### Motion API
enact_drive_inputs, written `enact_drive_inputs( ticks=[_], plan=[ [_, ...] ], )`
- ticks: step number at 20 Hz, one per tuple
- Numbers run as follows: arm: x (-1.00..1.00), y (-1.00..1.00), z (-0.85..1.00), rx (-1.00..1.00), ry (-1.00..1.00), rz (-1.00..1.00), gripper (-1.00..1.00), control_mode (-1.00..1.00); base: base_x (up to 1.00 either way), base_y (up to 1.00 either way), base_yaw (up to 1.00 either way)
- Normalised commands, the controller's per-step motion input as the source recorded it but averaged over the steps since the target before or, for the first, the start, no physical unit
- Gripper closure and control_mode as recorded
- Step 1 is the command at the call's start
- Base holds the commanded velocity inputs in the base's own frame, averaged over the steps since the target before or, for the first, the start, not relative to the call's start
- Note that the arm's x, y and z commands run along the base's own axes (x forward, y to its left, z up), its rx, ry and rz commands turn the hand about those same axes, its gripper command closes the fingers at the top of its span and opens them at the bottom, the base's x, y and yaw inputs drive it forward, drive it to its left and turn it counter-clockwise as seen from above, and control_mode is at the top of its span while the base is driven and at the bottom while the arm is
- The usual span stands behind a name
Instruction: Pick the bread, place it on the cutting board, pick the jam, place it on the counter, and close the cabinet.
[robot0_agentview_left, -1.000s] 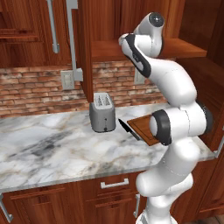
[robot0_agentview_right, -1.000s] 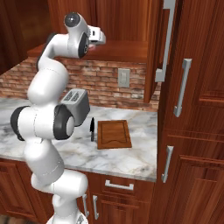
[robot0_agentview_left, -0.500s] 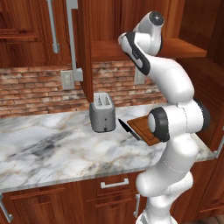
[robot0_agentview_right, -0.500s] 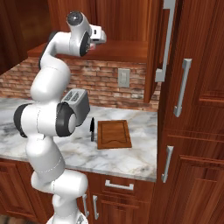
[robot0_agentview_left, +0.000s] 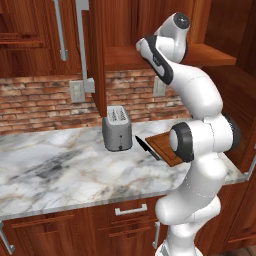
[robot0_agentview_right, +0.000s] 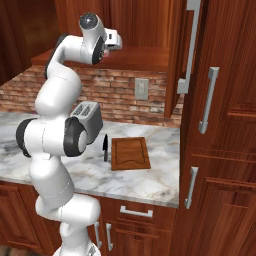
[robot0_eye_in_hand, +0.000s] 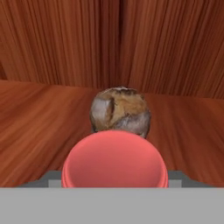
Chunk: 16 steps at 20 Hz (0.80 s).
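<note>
Sitting before bread (robot0_eye_in_hand: 121, 111): unlabelled jam (robot0_eye_in_hand: 114, 160).

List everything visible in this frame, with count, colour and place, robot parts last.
bread: one, brown, on the cabinet shelf behind the jam
jam: one, red, on the shelf nearest the hand camera
cabinet: one, reddish-brown, above the counter, door open
cutting board: one, reddish-brown, on the counter beside the knife
counter: one, white marble
toaster: one, grey, by the brick wall
knife: one, black, left of the board
outlets: two, pale, on the brick wall
claw: one, at the shelf, jaws unclear
</note>
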Motion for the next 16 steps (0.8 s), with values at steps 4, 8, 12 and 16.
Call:
enact_drive_inputs(
  ticks=[4, 8, 12, 16],
  plan=[
    [0.0, 0.0, 0.0, 0.0, 0.0, 0.02, 1.0, -1.0, 0.0, 0.0, 0.0],
    [-0.19, 0.0, 0.0, 0.0, -0.04, 0.01, 1.0, -1.0, 0.0, 0.0, 0.0],
    [-0.33, 0.0, 0.0, 0.0, -0.07, 0.0, 1.0, -1.0, 0.0, 0.0, 0.0],
    [-0.51, 0.0, 0.0, 0.0, -0.02, 0.0, 1.0, -1.0, 0.0, 0.0, 0.0]
  ],
)
